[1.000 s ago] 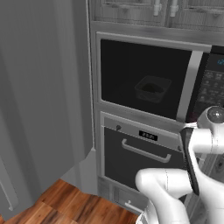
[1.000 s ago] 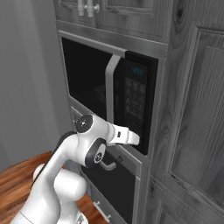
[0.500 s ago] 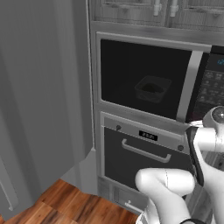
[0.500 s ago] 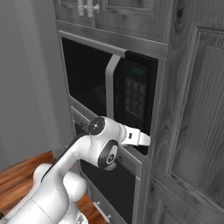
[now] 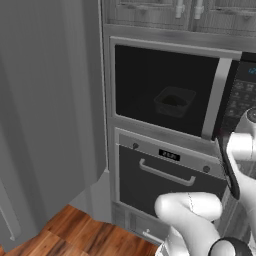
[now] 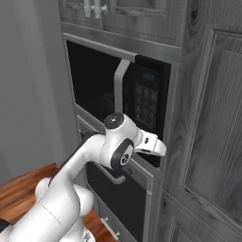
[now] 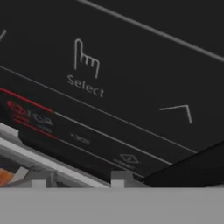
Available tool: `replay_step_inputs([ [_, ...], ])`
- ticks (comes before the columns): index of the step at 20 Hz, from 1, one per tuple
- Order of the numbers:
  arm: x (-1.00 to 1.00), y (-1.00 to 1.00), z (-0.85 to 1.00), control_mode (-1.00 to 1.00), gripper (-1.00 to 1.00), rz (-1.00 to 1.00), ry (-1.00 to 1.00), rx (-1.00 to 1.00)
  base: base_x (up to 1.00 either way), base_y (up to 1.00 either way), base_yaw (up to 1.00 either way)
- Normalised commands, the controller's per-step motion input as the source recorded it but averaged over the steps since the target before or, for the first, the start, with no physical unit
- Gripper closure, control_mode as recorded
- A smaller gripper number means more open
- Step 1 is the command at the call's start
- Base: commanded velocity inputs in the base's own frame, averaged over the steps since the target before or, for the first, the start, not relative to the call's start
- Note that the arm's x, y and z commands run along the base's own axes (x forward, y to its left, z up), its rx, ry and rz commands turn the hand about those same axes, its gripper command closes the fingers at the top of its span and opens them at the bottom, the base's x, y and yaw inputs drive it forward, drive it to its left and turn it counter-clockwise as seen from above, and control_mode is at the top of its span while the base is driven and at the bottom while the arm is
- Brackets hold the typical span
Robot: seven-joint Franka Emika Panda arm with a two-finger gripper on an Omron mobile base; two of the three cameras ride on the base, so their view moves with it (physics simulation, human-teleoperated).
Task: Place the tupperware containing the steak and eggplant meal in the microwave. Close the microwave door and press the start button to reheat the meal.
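Note:
The microwave (image 5: 175, 45) is built into the cabinet wall, and its door (image 5: 150, 75) lies flat and closed with the black window facing me. Through the window I dimly see the tupperware (image 5: 174, 102) inside, with a dark lump of the meal (image 5: 173, 99) in it. A grey vertical handle (image 5: 215, 100) (image 6: 121, 85) runs beside the black keypad panel (image 5: 244, 95) (image 6: 145, 105). My gripper (image 6: 159, 148) is pushed up against the lower part of that panel; its fingers are hidden. The hand view is very close to the keypad (image 7: 131, 78), with a "Select" label (image 7: 85, 85) and a red-outlined key (image 7: 26, 114).
Below the microwave sits a drawer-like oven (image 5: 165, 185) with a bar handle (image 5: 165, 173). A tall grey panel (image 5: 50, 100) stands on the left, wooden cabinet doors (image 6: 212, 132) on the right. Wood floor (image 5: 85, 235) lies below.
The hand has moved forward and to the right, closing in on the lower keypad. The microwave door has stayed closed and the tupperware has not moved.

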Motion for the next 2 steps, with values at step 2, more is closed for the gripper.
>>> replay_step_inputs([
  [2, 0.41, 0.00, -0.53, -1.00, -1.00, 0.00, -0.12, 0.00, 0.00, 0.00, 0.00],
])
